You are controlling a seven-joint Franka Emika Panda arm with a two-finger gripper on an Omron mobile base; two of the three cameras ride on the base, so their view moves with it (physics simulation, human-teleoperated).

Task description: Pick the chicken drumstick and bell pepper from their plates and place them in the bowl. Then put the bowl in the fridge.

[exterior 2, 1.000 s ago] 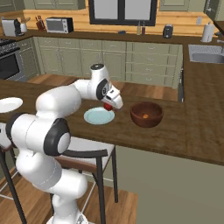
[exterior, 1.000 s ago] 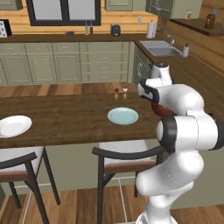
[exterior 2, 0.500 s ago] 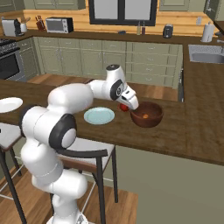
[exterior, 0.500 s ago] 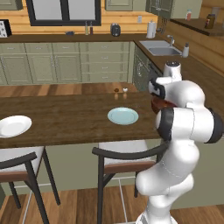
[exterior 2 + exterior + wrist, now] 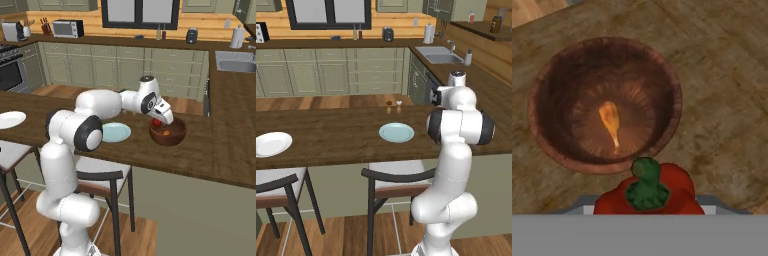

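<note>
We're on the second pick-and-place: the bell pepper (image 5: 649, 192) is in the gripper (image 5: 159, 121), jaws clamped on it, stem side facing the hand camera. In the right base view a spot of red shows at the fingertips, just above the near-left rim of the bowl (image 5: 168, 134).

The chicken drumstick (image 5: 610, 121) already lies on the bowl's bottom, roughly centred, thin bone end toward the hand. So the first item looks done.

In the hand view the pepper sits over the bowl's rim on the hand's side, not over the middle. Our read: if we let go here it could clip the rim and roll onto the counter (image 5: 220, 150).

Next move as we judge it:
- carry the hand a little further over the bowl's middle
- lower slightly, then open the jaws
- pull up clear before going for the bowl itself

The pale blue-green plate (image 5: 396, 132) lies bare on the counter just left of the bowl; the white plate (image 5: 271, 144) is near the counter's far left end, also bare. Both sources look emptied.

The bowl stands about midway between the counter's front and back edges, toward the right end. After the drop, we still need to grip the bowl and take it to the fridge; we can't tell where that is from here.
</note>
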